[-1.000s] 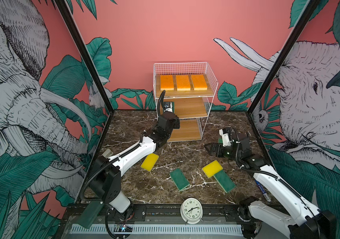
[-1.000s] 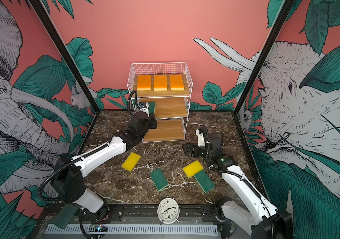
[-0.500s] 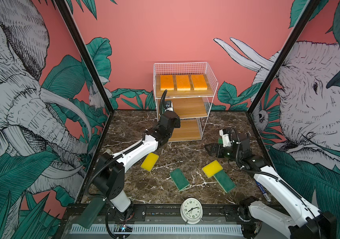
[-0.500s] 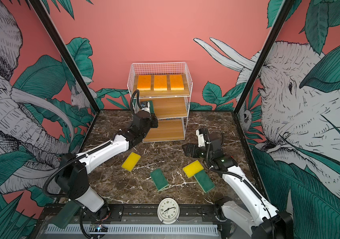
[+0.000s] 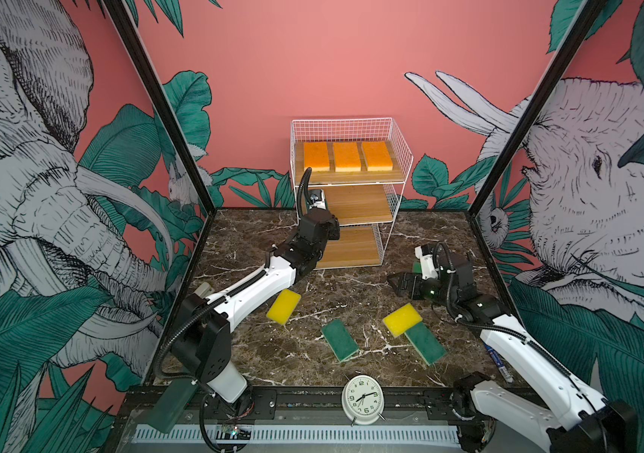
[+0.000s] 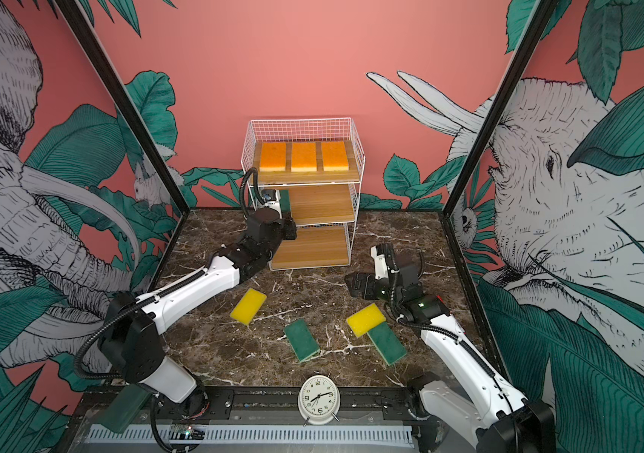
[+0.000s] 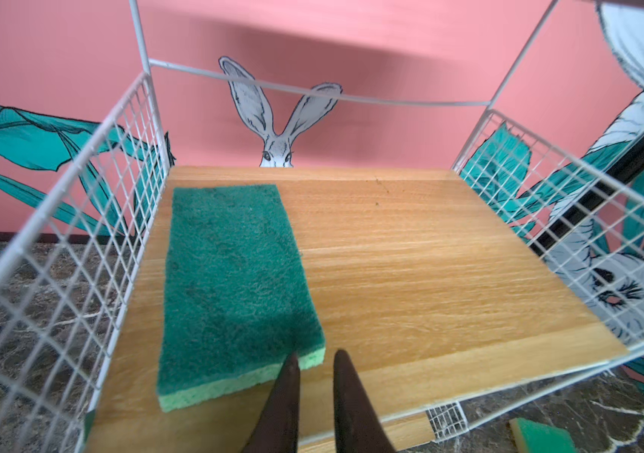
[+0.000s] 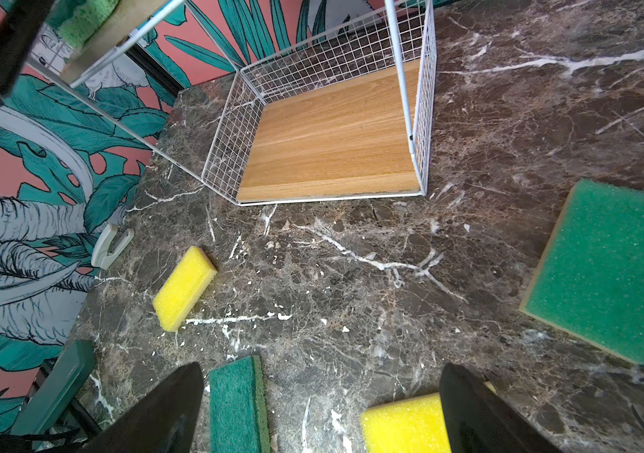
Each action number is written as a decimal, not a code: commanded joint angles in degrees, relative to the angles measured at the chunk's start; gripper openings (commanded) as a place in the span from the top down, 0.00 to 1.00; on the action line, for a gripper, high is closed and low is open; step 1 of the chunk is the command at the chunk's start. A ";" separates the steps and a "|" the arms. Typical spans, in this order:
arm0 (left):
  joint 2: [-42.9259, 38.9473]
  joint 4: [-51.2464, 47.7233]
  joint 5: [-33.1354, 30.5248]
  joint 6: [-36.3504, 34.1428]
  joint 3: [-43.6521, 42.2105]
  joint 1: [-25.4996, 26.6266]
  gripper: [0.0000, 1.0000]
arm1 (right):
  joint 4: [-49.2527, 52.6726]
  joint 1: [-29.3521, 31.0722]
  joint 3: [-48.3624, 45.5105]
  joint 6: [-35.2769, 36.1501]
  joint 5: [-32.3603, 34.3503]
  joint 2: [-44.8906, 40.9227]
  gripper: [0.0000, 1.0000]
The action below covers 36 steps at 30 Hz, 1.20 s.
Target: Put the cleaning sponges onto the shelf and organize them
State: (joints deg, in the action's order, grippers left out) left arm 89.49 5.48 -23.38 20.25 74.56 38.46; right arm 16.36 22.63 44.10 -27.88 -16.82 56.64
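The shelf (image 5: 401, 157) stands at the back with three orange cleaning sponges (image 5: 347, 156) in a row on its top tier. A dark green sponge (image 7: 234, 282) lies flat on the left of the middle board, also visible in a top view (image 6: 285, 200). My left gripper (image 7: 314, 355) is slightly open and holds nothing; one fingertip (image 7: 291, 362) touches that sponge's near corner. On the table lie a yellow sponge (image 5: 283, 307), a green one (image 5: 339, 339), and a yellow one (image 5: 402, 319) overlapping a green one (image 5: 425, 344). My right gripper (image 8: 320, 368) hangs open and empty above the table.
Another green sponge (image 8: 606, 270) lies on the table beside the right wrist. An alarm clock (image 5: 362, 398) stands at the front edge. A pen (image 5: 498, 361) lies along the right wall and a grey clip (image 5: 202, 290) by the left wall. The bottom board (image 8: 332, 137) is bare.
The left arm has reached a little further into the shelf's middle tier. The right arm and the sponges on the table have not moved.
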 commanded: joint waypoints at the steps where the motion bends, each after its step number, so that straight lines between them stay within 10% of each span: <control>1: -6.82 -1.46 1.14 -0.74 -0.80 -0.31 0.80 | -3.36 0.44 -0.17 -0.15 -0.94 0.44 0.04; 12: -18.97 -21.43 0.89 2.66 -3.06 -0.31 0.79 | -4.17 5.84 4.37 -0.49 2.10 3.64 0.12; 22: -28.53 -36.36 0.66 2.77 -7.36 -1.95 0.60 | -12.35 11.12 11.56 -4.12 2.93 10.61 0.49; 36: -35.87 -36.11 15.08 5.26 -18.55 -20.31 0.58 | -23.48 18.82 23.69 -8.31 11.61 25.85 0.69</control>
State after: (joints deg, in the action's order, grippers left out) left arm 53.19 -30.94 -12.56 25.30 57.41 19.68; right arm -1.08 40.56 65.01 -35.48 -8.19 81.30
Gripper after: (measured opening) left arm 0.420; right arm 0.315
